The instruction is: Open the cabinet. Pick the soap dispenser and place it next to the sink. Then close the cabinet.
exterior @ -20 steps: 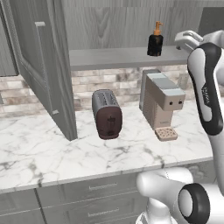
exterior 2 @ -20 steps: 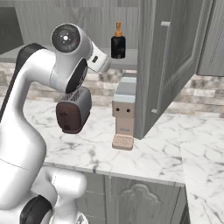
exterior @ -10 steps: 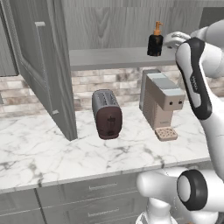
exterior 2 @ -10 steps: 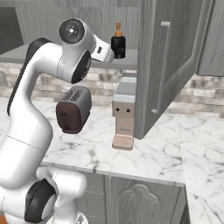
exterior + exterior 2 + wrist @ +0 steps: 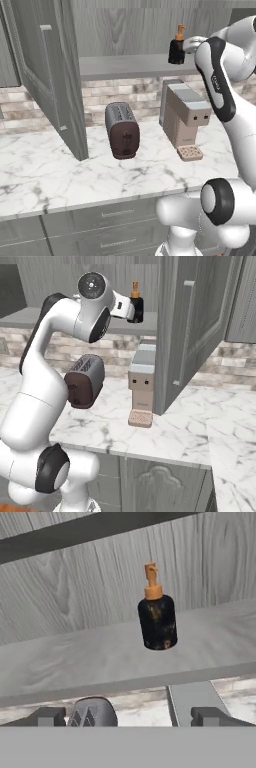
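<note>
The cabinet stands open, its left door (image 5: 52,80) swung out over the counter and its right door (image 5: 192,331) open too. On the grey shelf (image 5: 125,66) stands the soap dispenser (image 5: 176,47), black with an orange pump. My gripper (image 5: 191,44) hovers just right of it at shelf height, open and empty. From the right base view the gripper (image 5: 126,308) sits close in front of the dispenser (image 5: 136,305). The hand view has the dispenser (image 5: 157,619) upright on the shelf (image 5: 75,657), a short way ahead between my spread fingertips (image 5: 47,716). The sink is out of view.
Below the shelf, a dark toaster (image 5: 122,131) and a beige coffee machine (image 5: 184,117) stand on the marble counter (image 5: 60,175). Grey drawer fronts (image 5: 110,215) run under the counter. The open doors jut out over the counter on both sides.
The arm has swung the hand toward the shelf, bringing it close to the soap dispenser. The jaws have stayed open. Nothing else has moved.
</note>
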Tool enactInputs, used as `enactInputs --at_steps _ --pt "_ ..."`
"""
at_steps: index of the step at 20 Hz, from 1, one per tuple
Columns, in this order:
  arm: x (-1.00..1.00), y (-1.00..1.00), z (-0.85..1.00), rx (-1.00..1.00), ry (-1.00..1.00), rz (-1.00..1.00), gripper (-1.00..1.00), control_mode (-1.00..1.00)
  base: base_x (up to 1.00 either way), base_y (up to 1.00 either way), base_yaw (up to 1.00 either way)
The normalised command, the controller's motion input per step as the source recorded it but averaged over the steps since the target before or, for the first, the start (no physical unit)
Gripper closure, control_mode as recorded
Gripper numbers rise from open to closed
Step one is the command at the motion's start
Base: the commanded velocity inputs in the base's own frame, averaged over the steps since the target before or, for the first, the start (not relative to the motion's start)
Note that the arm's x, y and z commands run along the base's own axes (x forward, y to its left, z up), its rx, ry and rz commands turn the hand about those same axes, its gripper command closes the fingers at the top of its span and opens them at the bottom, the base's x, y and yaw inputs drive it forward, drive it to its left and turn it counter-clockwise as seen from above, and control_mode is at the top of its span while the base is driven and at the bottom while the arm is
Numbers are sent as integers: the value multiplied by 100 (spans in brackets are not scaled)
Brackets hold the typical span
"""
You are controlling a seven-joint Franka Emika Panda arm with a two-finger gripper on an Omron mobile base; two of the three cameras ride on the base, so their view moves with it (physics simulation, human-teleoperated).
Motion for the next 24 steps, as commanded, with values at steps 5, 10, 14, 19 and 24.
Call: enactInputs --at_steps 5,10,14,19,24 --pt "25 -2 5 -10 -2 0 -100 -100 0 0 0" --pt "20 0 8 -9 0 0 -100 -100 0 0 0" --pt "20 0 1 -2 -1 0 -100 -100 0 0 0" --pt "24 -7 0 0 0 0 -100 -100 0 0 0" --pt "29 -12 5 0 0 0 -100 -100 0 0 0"
